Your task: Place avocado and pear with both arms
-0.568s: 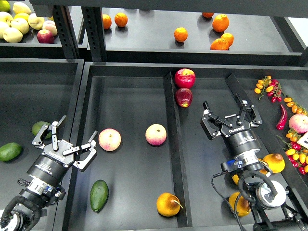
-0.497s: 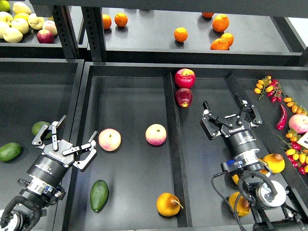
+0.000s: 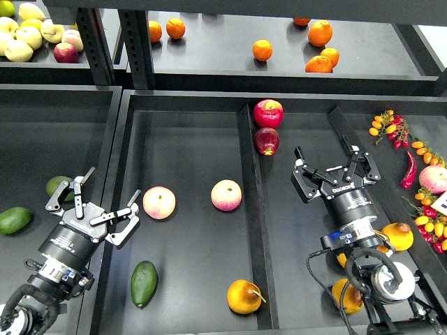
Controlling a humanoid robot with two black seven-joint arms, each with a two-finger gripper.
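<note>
The dark green avocado lies on the floor of the middle tray, near its front left corner. The orange-yellow pear with a brown stem lies near the same tray's front right corner, beside the divider. My left gripper is open and empty, above the tray's left wall, up and left of the avocado. My right gripper is open and empty over the right compartment, up and right of the pear.
Two pink-yellow apples lie mid-tray. Two red apples sit at the divider's far end. Lighter avocados lie in the left tray. Other pears lie by my right arm. Oranges are on the back shelf; tomatoes and chilli are at right.
</note>
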